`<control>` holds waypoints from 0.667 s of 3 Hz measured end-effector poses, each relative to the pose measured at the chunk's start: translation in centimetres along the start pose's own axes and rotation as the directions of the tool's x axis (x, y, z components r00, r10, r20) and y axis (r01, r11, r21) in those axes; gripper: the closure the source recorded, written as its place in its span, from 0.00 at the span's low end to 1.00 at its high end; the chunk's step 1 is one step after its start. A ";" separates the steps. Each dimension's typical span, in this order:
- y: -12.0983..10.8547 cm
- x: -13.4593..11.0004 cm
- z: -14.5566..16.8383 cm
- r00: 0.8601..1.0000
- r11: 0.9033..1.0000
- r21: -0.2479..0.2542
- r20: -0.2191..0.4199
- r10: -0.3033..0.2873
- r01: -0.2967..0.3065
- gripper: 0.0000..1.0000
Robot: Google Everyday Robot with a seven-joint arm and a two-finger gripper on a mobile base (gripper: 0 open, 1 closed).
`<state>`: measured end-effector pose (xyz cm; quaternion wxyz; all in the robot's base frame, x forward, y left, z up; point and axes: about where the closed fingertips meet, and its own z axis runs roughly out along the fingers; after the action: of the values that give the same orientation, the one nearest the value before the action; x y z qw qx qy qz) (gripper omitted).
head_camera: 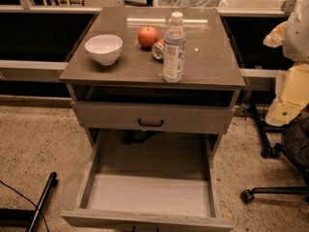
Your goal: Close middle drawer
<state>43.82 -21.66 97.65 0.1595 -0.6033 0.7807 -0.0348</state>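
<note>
The middle drawer (147, 195) is pulled far out toward the bottom of the camera view. Its pale bare inside shows and holds nothing. Its low flat front (145, 221) runs along the bottom edge, with the handle barely showing. Above it the taller-fronted top drawer (193, 120), with a dark handle (150, 123), stands slightly out under the cabinet top. The lowest drawer is hidden. My gripper, pale white and yellowish, shows at the right edge, apart from the cabinet.
On the cabinet top (212, 66) stand a white bowl (104, 48), a red apple (147, 36), a water bottle (174, 47) and a can on its side (158, 49). A chair base with castors (270, 187) is at the right. A black rod (43, 199) lies on the floor at left.
</note>
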 end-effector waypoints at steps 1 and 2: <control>0.0 0.0 0.0 1.000 1.000 0.000 0.000 0.000 0.000 0.00; 1.5 0.2 3.6 0.999 0.998 -0.065 0.027 0.023 -0.021 0.00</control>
<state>43.43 -20.93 93.87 0.1510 -0.6000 0.7856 0.0008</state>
